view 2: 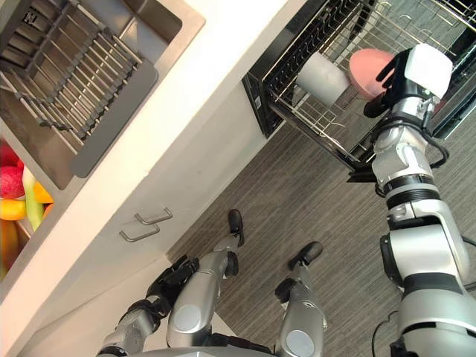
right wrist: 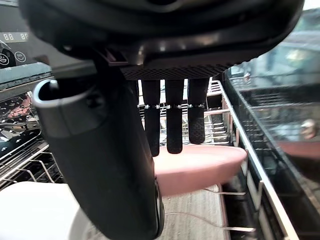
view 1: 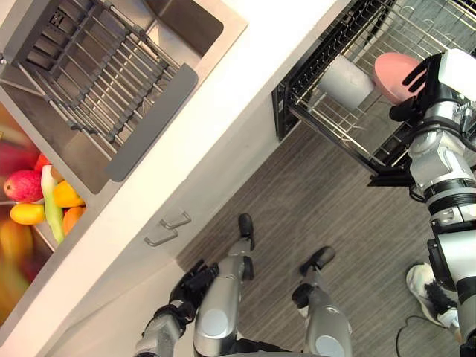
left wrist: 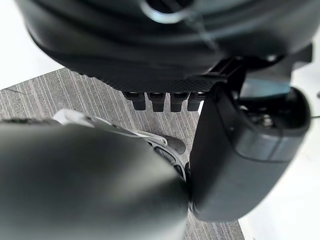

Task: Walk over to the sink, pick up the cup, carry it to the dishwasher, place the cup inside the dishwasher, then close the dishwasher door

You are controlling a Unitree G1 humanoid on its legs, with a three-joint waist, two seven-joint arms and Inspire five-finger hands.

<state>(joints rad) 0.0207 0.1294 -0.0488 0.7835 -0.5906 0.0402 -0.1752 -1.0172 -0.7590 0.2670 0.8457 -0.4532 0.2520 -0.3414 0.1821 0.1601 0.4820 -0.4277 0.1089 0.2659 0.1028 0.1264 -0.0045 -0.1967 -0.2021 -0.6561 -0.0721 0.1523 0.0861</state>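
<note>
The pink dish (view 1: 390, 74) (view 2: 366, 67) sits tilted in the dishwasher's pulled-out wire rack (view 1: 335, 128), beside a white cup (view 1: 346, 82). My right hand (view 1: 422, 83) (view 2: 396, 74) is at the pink dish's right side. In the right wrist view its fingers (right wrist: 175, 120) lie straight over the pink dish (right wrist: 200, 167), with the thumb on the near side, and the hand is almost closed. My left hand (view 1: 195, 281) (left wrist: 175, 50) hangs low by the cabinet front with its fingers spread, holding nothing.
The white counter (view 1: 223, 134) runs diagonally, and the steel sink (view 1: 186, 22) holds a grey dish rack (view 1: 97, 74). Fruit (view 1: 37, 195) lies at the far left. Two drawer handles (view 1: 167, 229) face the grey floor. A person's white shoe (view 1: 430, 288) stands at the lower right.
</note>
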